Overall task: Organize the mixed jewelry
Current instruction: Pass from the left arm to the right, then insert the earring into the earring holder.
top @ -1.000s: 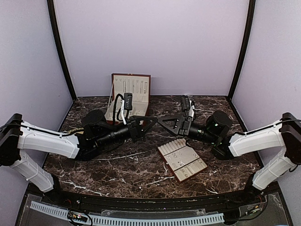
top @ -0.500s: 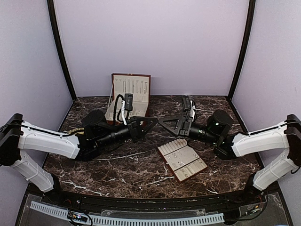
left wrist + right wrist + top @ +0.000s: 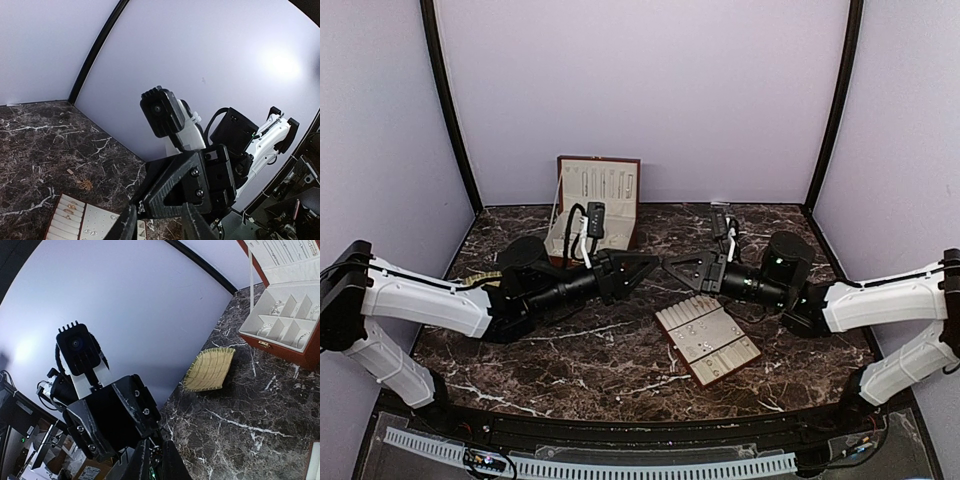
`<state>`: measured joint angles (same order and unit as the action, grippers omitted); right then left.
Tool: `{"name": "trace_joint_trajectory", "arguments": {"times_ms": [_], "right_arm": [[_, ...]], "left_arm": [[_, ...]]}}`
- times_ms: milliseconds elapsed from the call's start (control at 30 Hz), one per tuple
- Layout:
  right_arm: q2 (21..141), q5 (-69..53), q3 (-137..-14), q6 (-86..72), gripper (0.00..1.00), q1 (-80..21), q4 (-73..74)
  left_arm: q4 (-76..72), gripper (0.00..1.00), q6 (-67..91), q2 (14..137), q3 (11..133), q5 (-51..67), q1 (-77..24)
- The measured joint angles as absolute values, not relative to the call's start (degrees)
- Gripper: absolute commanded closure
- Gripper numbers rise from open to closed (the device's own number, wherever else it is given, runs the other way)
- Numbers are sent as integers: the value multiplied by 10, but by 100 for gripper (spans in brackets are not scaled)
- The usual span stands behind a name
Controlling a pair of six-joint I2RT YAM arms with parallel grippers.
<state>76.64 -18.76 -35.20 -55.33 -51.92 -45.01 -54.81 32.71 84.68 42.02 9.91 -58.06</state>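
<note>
My two grippers meet tip to tip above the middle of the marble table. The left gripper [image 3: 648, 266] is open; in the left wrist view [image 3: 160, 225] its fingers stand either side of the right gripper's tip. The right gripper [image 3: 667, 264] is nearly closed, with a thin gap in the right wrist view [image 3: 156, 462]. A tiny silvery speck [image 3: 140, 206] shows at its tip. More silvery jewelry [image 3: 265, 329] lies in the compartments of the open red-brown box [image 3: 598, 195].
The cream slotted tray [image 3: 707, 338] lies in front of the right gripper, with small studs [image 3: 90, 231] in it. The woven mat [image 3: 209, 369] lies left of the box, mostly hidden behind the left arm in the top view. A small golden tangle [image 3: 84, 184] lies on the marble.
The right gripper has shifted slightly right and a little lower, still tip to tip. The right arm's elbow has drawn back to the right.
</note>
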Motion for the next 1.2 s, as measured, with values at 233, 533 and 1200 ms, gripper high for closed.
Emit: {"name": "trace_joint_trajectory", "arguments": {"times_ms": [233, 533, 1200], "right_arm": [[725, -163, -359, -499, 91, -519, -314], [696, -106, -436, -373, 91, -518, -41], [795, 9, -492, -255, 91, -517, 278]], "left_arm": [[-527, 62, 318, 832, 404, 83, -581], [-358, 62, 270, 769, 412, 86, -565], [27, 66, 86, 746, 504, 123, -463]]}}
